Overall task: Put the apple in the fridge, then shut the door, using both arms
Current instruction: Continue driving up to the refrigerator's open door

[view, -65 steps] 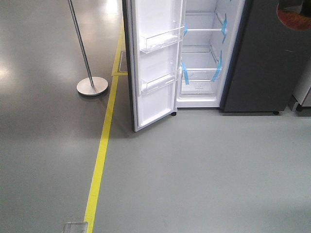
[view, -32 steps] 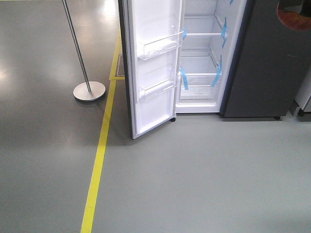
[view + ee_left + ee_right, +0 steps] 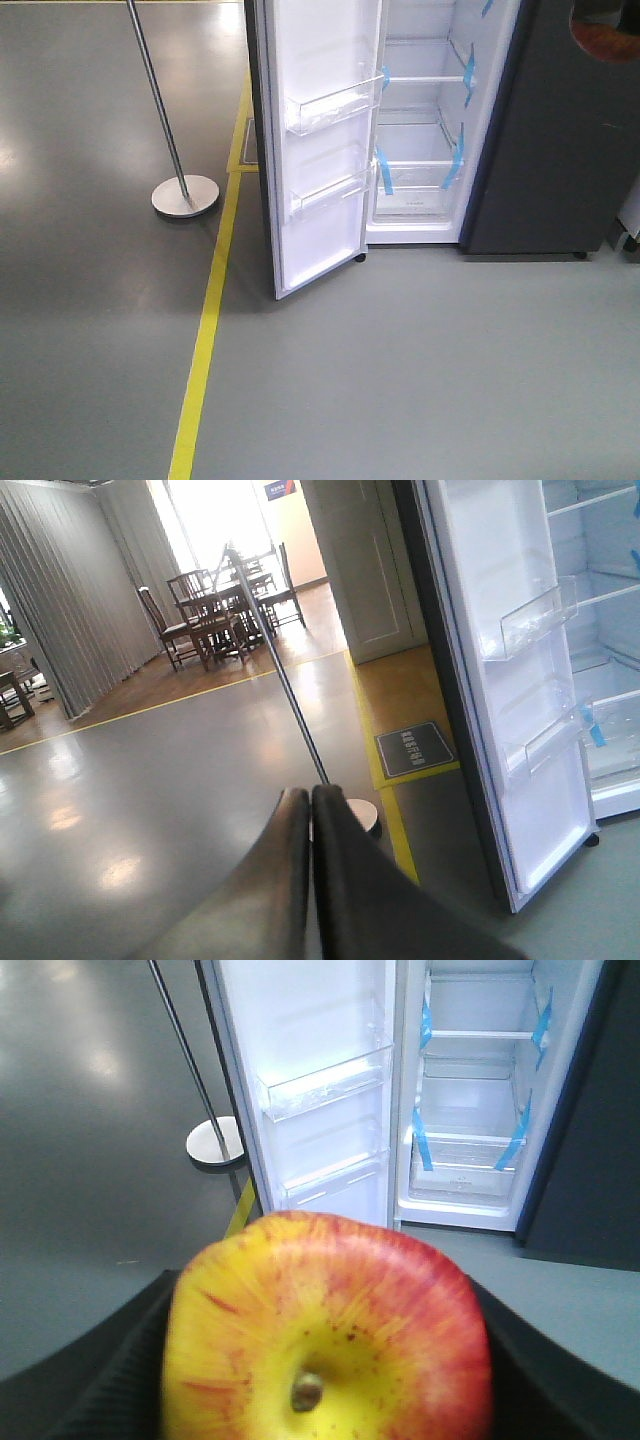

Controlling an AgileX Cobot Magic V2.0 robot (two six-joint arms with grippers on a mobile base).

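The apple (image 3: 325, 1335) sits clamped in the right pincer (image 3: 328, 1385), stem dimple toward the camera. The open fridge (image 3: 470, 1090) lies at 1 o'clock beyond it, its door (image 3: 310, 1070) wide at 12. The left pincer (image 3: 310, 800) is pressed together and empty, with a floor stand (image 3: 286, 685) at 12 o'clock.

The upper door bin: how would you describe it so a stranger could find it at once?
Find the tall open fridge with the white inside, then its door, swung out on the picture's left. Two clear plastic shelves hang on the door's white lining. The upper bin is the one you want, sitting directly above the lower bin.
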